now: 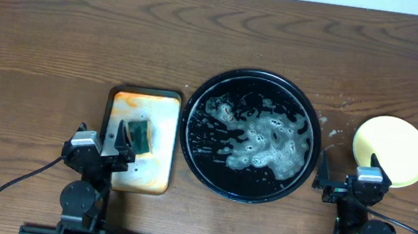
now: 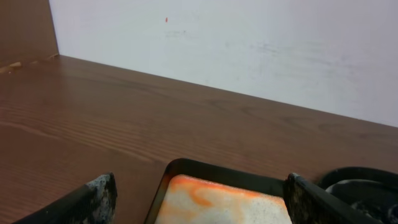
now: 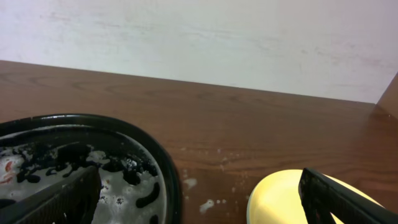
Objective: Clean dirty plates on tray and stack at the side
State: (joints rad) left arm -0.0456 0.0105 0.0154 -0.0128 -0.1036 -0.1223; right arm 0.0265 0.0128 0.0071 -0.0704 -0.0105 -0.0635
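The round black tray (image 1: 258, 73) sits mid-table, holding white soap foam (image 1: 269, 144) and water, with no plate on it. A pale yellow plate (image 1: 391, 147) lies on the table to its right; whether anything is under it I cannot tell. My right gripper (image 1: 348, 168) hovers open between tray and plate, empty; its wrist view shows the tray rim (image 3: 169, 180) at left and the yellow plate (image 3: 280, 199) at right. My left gripper (image 1: 101, 137) stands open and empty at the near left edge of a small rectangular tray (image 1: 118, 110).
The small rectangular tray (image 2: 205, 168) has an orange-stained white bottom, and a dark green sponge (image 1: 140, 134) lies in it. Foam and water drops (image 1: 333, 132) spot the wood between the black tray and the yellow plate. A white wall bounds the table's far edge.
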